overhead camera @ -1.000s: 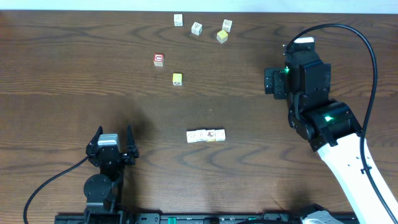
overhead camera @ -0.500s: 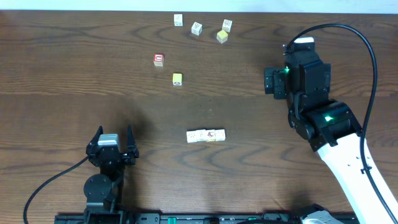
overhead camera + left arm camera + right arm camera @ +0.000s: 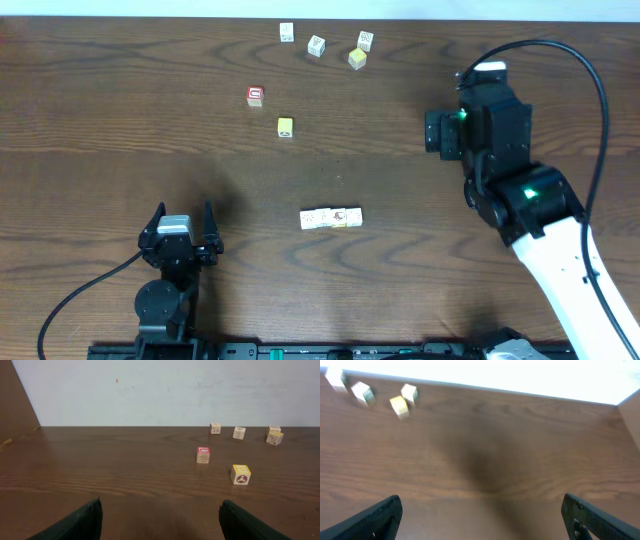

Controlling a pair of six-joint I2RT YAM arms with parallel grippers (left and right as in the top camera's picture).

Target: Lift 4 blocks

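Note:
A short row of several cream blocks lies side by side on the table's middle, touching each other. My left gripper stands open at the front left, well left of the row, with nothing between its fingers. The row does not show in the left wrist view. My right gripper is open and empty above bare wood. Its arm hangs at the right, far from the row. The right wrist view is blurred.
Three more white cubes and a yellow cube sit at the back edge. A red cube and another yellow cube lie left of centre. A pale wall rises behind the table.
The right arm has shifted very slightly. The blocks and the left gripper have not moved.

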